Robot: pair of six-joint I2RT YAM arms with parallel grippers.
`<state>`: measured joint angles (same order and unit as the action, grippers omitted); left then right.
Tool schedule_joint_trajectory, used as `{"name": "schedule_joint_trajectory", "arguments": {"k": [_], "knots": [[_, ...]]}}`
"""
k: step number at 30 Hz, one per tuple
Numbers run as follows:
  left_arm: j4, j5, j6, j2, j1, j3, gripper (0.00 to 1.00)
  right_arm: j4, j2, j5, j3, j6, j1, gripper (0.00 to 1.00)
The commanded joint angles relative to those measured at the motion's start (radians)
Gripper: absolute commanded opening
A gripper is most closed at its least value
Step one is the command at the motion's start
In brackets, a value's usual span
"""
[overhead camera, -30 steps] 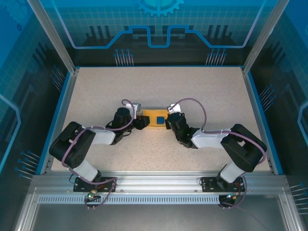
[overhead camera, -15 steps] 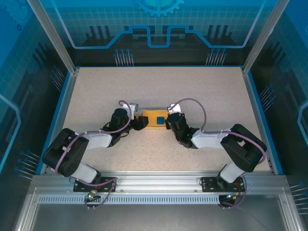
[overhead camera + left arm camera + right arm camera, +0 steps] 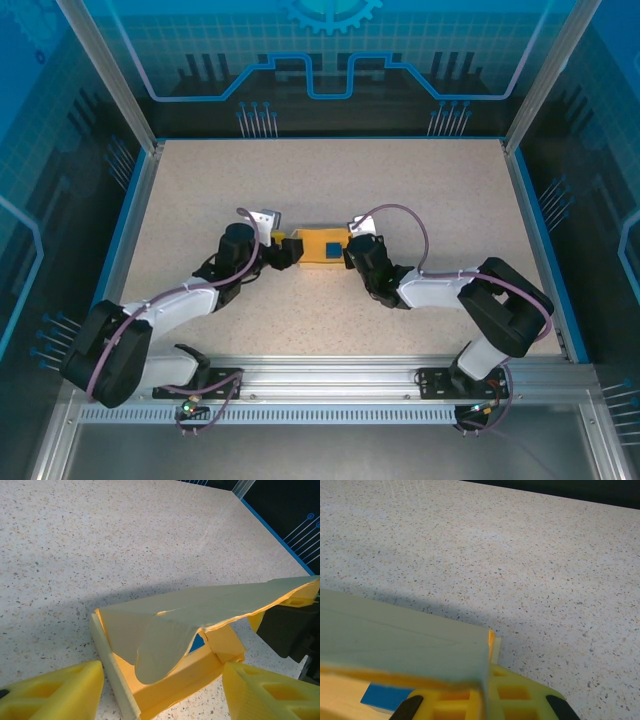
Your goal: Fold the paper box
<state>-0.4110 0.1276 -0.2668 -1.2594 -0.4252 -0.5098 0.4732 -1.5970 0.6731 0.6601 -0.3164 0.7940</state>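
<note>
Right fingers [image 3: 512, 695] clenched on paper box [image 3: 322, 244] lid's right end, propping it up; left fingers [image 3: 55, 692] released, spread at the left wall, probably readying a tuck.

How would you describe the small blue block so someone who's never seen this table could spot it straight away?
Look to the middle of the speckled table, where the left gripper and right gripper meet at a yellow paper box. Inside that open box lies the blue block, the only blue item among yellow cardboard.
</note>
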Motion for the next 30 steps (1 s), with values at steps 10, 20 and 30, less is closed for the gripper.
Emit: {"name": "schedule_joint_trajectory", "arguments": {"k": [10, 20, 30], "knots": [[0.365, -0.029, 0.115, -0.168, 0.004, -0.403, 0.55, -0.061, -0.033, -0.001, -0.008, 0.022, 0.015, 0.04], [0.603, 0.051, 0.207, -0.418, -0.029, -0.684, 0.38, -0.067, -0.049, 0.003, 0.004, 0.026, 0.015, 0.04], [0.654, 0.043, 0.246, -0.462, -0.090, -0.696, 0.35, -0.065, -0.058, 0.009, 0.000, 0.017, 0.016, 0.04]]}}
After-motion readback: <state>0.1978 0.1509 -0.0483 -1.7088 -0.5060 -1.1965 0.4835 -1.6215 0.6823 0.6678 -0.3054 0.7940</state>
